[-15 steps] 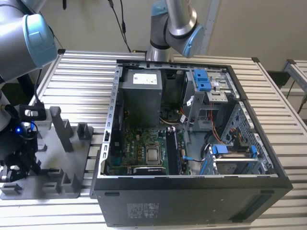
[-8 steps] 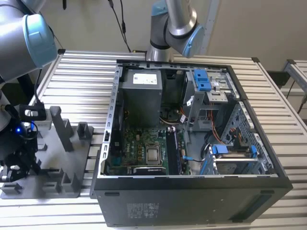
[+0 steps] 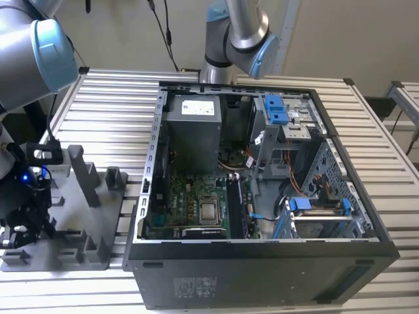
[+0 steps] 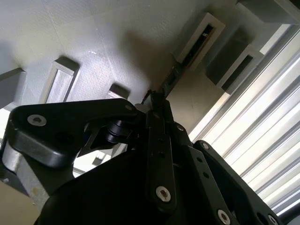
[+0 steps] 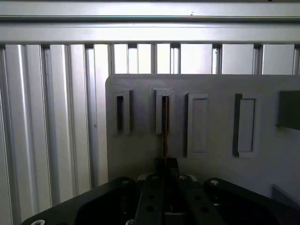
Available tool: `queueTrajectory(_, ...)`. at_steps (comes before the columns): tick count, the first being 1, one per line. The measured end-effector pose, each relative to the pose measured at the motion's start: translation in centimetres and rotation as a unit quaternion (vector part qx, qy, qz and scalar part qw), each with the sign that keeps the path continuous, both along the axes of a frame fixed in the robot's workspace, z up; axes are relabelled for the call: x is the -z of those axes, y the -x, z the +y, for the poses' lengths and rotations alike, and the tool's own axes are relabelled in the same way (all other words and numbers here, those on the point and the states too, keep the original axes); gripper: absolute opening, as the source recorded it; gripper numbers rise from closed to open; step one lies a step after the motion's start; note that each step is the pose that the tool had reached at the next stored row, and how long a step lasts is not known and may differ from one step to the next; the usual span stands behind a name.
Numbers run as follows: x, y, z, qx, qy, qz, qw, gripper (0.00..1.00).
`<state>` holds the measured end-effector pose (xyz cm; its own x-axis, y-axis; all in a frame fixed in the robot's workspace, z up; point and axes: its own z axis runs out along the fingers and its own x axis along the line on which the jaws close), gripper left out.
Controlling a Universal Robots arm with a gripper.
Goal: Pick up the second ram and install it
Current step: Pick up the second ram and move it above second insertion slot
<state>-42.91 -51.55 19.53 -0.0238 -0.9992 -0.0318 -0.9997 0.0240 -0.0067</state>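
First wrist view: tool (image 5: 166, 162) clenched on the second ram (image 5: 165, 131), edge-on; exterior view: open computer case (image 3: 262, 278).

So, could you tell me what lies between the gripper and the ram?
Nothing: in both wrist views the gripper is shut on the ram, which stands in a holder slot.

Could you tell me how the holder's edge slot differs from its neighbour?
The edge slot is empty; its neighbour holds a thin memory stick edge-on. The gripper sits in line with the neighbour, not the edge slot. Both are narrow, framed and parallel in the grey holder.
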Motion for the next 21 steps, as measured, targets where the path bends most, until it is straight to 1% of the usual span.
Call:
queueTrajectory(2,-0.26,0.0,0.0,0.0,-0.0001,0.0,1.0,0.14)
queueTrajectory(4,-0.77,0.0,0.0,0.0,0.0,0.0001,1.0,0.14)
queueTrajectory(13,-3.62,0.0,0.0,0.0,0.0,0.0001,1.0,0.14)
queueTrajectory(15,-4.17,0.0,0.0,0.0,0.0,0.0,1.0,0.14)
queueTrajectory(21,-5.16,0.0,0.0,0.0,0.0,0.0001,1.0,0.14)
